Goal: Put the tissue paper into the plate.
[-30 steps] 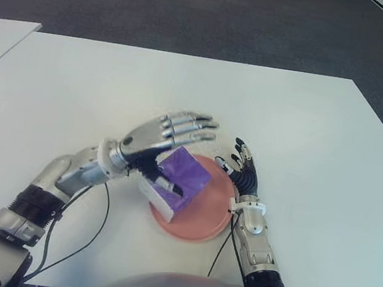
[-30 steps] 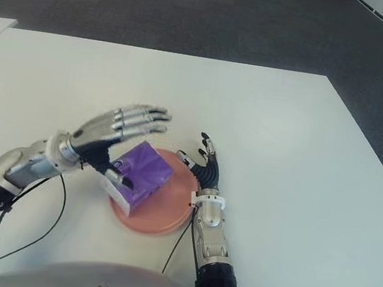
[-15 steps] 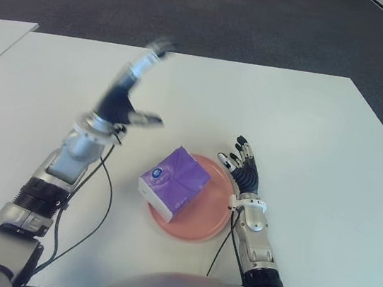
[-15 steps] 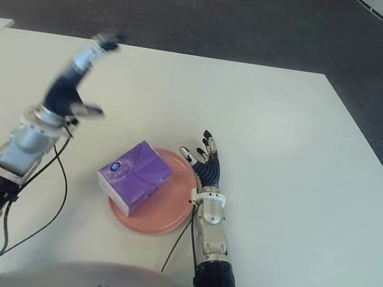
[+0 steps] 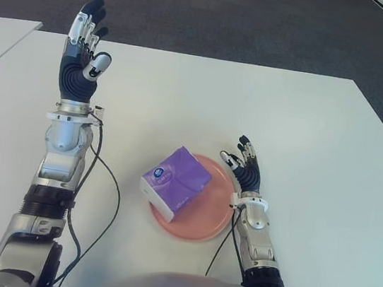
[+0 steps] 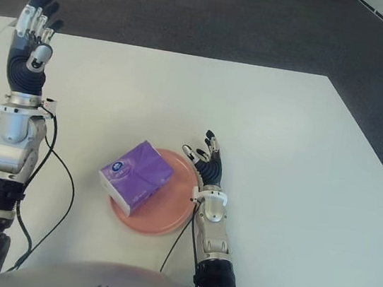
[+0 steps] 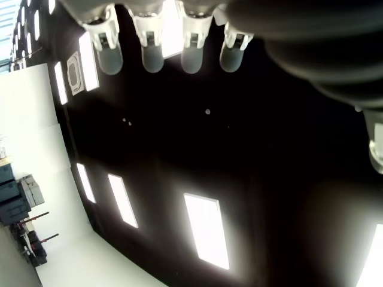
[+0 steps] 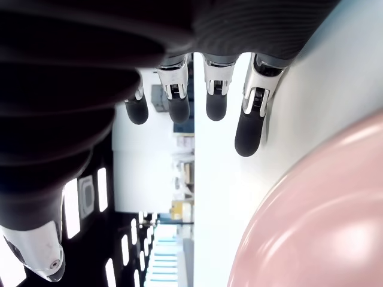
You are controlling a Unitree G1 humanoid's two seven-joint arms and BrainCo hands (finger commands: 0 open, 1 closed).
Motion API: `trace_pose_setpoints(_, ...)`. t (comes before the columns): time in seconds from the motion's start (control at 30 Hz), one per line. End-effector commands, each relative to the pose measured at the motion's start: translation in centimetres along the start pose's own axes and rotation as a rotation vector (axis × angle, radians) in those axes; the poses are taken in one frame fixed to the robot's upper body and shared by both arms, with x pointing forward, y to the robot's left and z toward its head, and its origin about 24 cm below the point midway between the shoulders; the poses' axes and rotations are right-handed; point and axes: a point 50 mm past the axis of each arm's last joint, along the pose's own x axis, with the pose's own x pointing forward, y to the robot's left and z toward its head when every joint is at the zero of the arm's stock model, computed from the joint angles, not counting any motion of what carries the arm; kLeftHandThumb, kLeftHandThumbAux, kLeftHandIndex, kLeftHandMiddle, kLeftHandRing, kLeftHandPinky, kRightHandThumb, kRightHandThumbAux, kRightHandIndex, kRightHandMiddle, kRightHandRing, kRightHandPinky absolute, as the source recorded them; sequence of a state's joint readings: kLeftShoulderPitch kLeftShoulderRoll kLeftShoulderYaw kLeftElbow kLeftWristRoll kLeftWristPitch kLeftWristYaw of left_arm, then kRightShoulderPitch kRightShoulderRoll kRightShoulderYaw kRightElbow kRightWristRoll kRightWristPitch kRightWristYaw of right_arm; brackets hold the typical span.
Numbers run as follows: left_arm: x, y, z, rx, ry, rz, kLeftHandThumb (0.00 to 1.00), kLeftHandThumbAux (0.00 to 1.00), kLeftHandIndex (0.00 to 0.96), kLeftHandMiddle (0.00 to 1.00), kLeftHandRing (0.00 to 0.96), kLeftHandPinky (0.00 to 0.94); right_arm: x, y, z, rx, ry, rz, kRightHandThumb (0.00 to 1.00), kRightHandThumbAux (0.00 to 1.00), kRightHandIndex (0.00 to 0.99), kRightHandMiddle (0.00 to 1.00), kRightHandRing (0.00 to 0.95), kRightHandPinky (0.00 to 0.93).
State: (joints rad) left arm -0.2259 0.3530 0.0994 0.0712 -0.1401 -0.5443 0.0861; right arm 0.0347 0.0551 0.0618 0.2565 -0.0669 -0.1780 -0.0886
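1. The tissue paper (image 5: pixel 175 183), a purple pack with a white side, lies on the pink plate (image 5: pixel 203 224), over the plate's left part, its left corner jutting past the rim.
2. The plate sits on the white tabletop (image 5: pixel 253 109), near the robot's body.
3. The right robot hand (image 5: pixel 244 174) shows just beside the plate's right rim, palm toward the pack, fingers spread and holding nothing; the pack lies to its left, apart from it.
4. The left robot hand (image 5: pixel 82 57) is raised upright, well to the left of the pack and farther back, its fingers extended and empty; its wrist view shows ceiling lights beyond the fingertips (image 7: pixel 152 57).
5. A black cable (image 5: pixel 101 206) hangs from the left arm.
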Motion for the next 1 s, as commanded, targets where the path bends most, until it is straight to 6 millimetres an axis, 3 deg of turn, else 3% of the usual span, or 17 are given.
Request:
trace_pose_setpoints(0.03, 0.1, -0.1, -0.2, -0.011, 0.003, 0.019, 0.038, 0.364, 0.000, 0.000, 0.000, 0.000, -1.5, 0.1, -3.0, 0.003, 0.166, -0.005, 0.115, 0.655, 0.066, 0.064, 0.000, 0.000)
trace_pose_setpoints(0.4, 0.4, 0.2, -0.5, -0.048, -0.015, 0.143, 0.029, 0.392, 0.000, 0.000, 0.000, 0.000, -1.5, 0.0, -3.2, 0.006, 0.176, -0.003, 0.109, 0.661, 0.069, 0.071, 0.000, 0.000)
trace_pose_setpoints(0.57, 0.2, 0.1, -2.3, -0.035, 0.047, 0.193, 0.037, 0.416, 0.000, 0.000, 0.000, 0.000, -1.3, -0.3, -3.7, -0.007, 0.175, 0.014, 0.097, 0.665, 0.069, 0.065, 0.000, 0.000)
trace_pose_setpoints(0.73, -1.8, -1.7, -4.9, 0.069, 0.159, 0.174, 0.052, 0.434, 0.000, 0.000, 0.000, 0.000, -1.2, -0.3, -3.9, -0.009, 0.173, 0.022, 0.088, 0.663, 0.065, 0.056, 0.000, 0.000)
trace_pose_setpoints(1.0, -5.9, -5.5, -5.8, 0.221, 0.252, -0.003, 0.021, 0.465, 0.000, 0.000, 0.000, 0.000, -1.3, -0.3, -3.6, 0.005, 0.174, -0.003, 0.084, 0.669, 0.058, 0.057, 0.000, 0.000)
